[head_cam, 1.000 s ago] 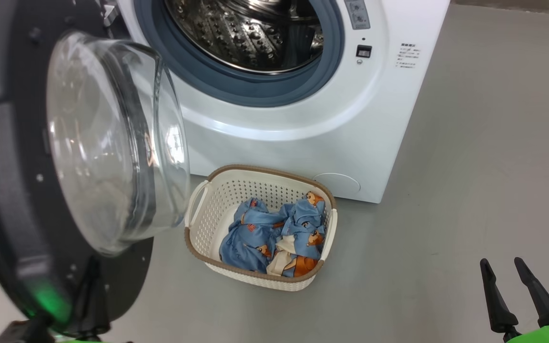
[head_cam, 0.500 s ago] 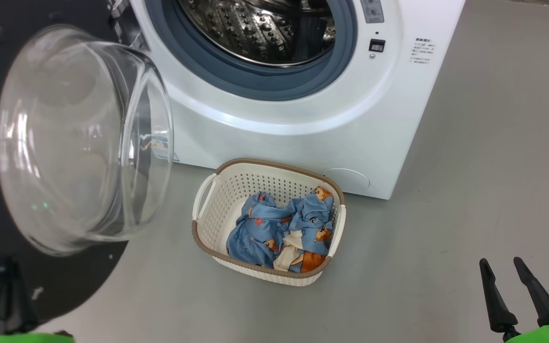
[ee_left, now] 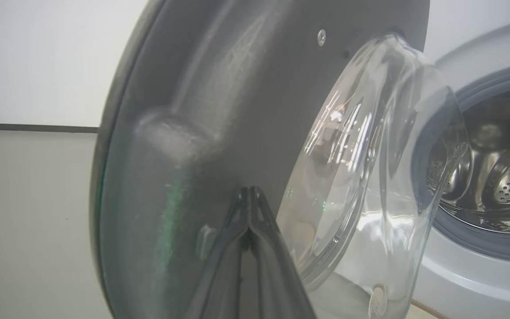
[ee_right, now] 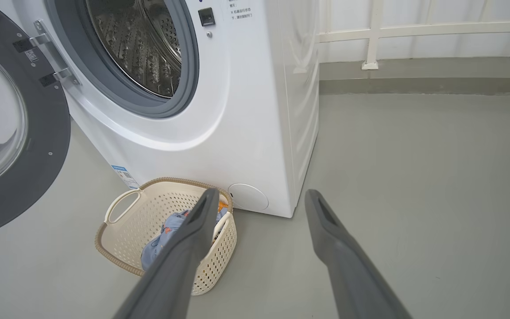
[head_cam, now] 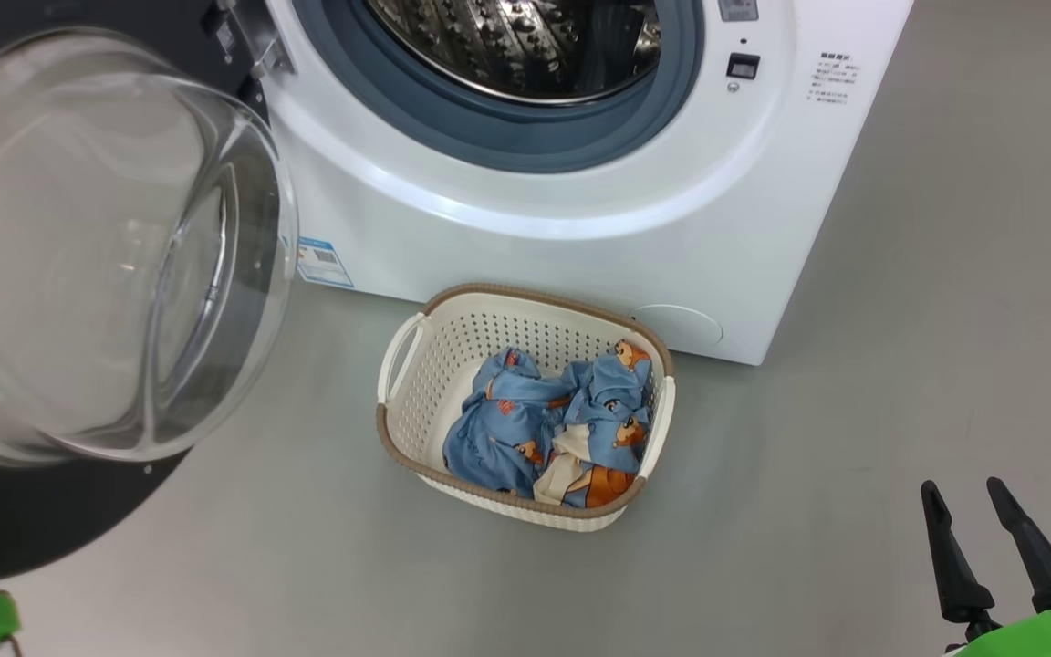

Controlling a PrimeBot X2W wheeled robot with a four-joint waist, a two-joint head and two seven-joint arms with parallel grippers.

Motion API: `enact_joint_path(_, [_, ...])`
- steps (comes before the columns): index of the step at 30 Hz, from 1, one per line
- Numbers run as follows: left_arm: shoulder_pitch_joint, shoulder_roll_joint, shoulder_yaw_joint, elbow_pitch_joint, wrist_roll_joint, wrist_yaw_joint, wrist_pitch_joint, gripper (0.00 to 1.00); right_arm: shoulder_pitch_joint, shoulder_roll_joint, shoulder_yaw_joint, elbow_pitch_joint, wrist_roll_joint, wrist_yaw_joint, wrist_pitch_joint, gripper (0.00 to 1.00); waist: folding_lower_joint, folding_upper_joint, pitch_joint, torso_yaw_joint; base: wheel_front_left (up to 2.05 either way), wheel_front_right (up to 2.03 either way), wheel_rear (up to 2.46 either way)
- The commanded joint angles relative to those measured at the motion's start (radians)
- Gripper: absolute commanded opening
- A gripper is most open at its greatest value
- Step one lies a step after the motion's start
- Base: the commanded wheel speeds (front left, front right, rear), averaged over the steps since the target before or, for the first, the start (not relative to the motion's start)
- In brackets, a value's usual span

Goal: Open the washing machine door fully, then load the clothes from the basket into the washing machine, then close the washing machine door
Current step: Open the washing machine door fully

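Door (head_cam: pixel 97 274) open — clothes (head_cam: pixel 553 438) (bear-print) in basket (head_cam: pixel 423 383).

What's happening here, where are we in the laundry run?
The robot is on the door-opening step. Its left tool, shut, is at the inner side of the washing machine door, which stands swung wide from the washing machine; contact isn't clear. The drum looks empty, and the clothes lie in the basket on the floor in front. The right tool is open, holding nothing.
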Motion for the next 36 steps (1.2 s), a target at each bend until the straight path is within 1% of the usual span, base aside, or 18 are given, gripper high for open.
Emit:
enact_joint_path(1, [-0.048,0.058,0.057,-0.007,0.013,-0.004,-0.006,0.0,-0.023,-0.024,0.02,-0.024,-0.002,0.003,-0.012,1.0,0.0,-0.0001,0.008,0.0,0.0,0.0,0.0])
enact_joint_path(7, [-0.137,0.097,0.102,0.077,0.037,-0.031,-0.006,0.0,-0.029,-0.032,0.011,-0.027,-0.008,0.003,-0.012,1.0,0.0,-0.0001,0.041,0.005,0.0,0.0,0.0])
enact_joint_path(23, [-0.353,0.228,0.22,0.296,0.111,-0.077,-0.006,0.0,-0.081,-0.051,0.005,-0.047,-0.023,0.003,-0.012,1.0,0.0,-0.0001,0.159,-0.011,0.0,0.0,0.0])
enact_joint_path(30, [-0.422,0.264,0.269,0.377,0.127,-0.085,-0.006,0.0,-0.108,-0.057,0.004,-0.053,-0.03,0.003,-0.012,1.0,0.0,-0.0001,0.202,-0.02,0.0,0.0,0.0])
enact_joint_path(36, [-0.449,0.281,0.289,0.426,0.145,-0.089,-0.006,0.0,-0.115,-0.058,0.004,-0.053,-0.035,0.003,-0.012,1.0,0.0,-0.0001,0.212,-0.025,0.0,0.0,0.0])
